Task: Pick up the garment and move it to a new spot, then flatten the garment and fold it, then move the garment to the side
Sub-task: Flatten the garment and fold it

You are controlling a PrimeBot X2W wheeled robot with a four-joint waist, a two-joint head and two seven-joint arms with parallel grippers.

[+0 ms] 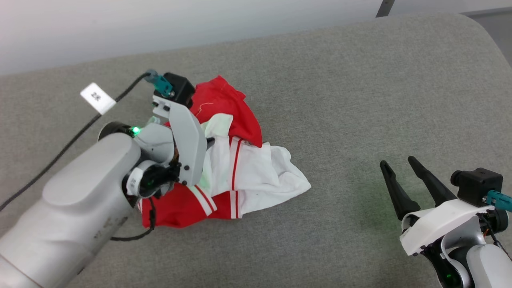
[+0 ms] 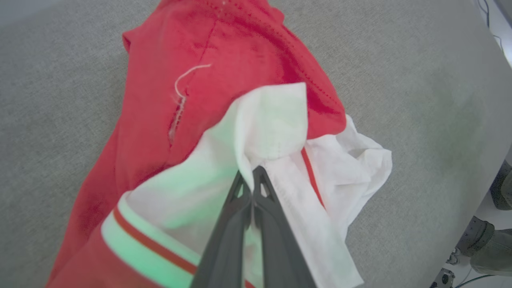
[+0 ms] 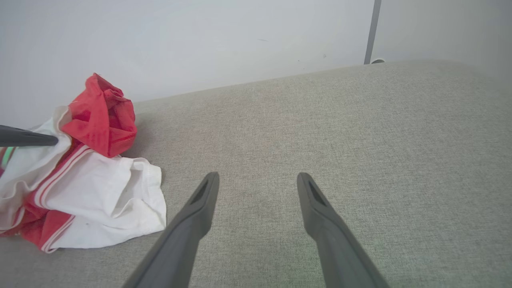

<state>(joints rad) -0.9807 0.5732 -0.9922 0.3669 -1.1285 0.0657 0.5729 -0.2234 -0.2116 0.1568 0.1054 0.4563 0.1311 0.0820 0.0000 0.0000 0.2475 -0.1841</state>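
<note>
The garment point(image 1: 256, 168) lies on the cushion point(image 1: 360, 100) under the left tool point(image 2: 251, 174), the right tool point(image 1: 396, 161) well apart rightward.

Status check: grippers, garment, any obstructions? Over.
Left gripper shut on a white fold of the garment. Right gripper open, apart from it. It lies crumpled on grey cushion. Black cable runs beside left arm, off the cloth.

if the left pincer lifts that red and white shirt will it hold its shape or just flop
Probably flops: the shirt lies crumpled in soft folds, so it should hang limp from the white fold the left pincer pinches. Likely light, being thin cloth. It may drag a little on the grey textured cushion rather than slide freely.
</note>
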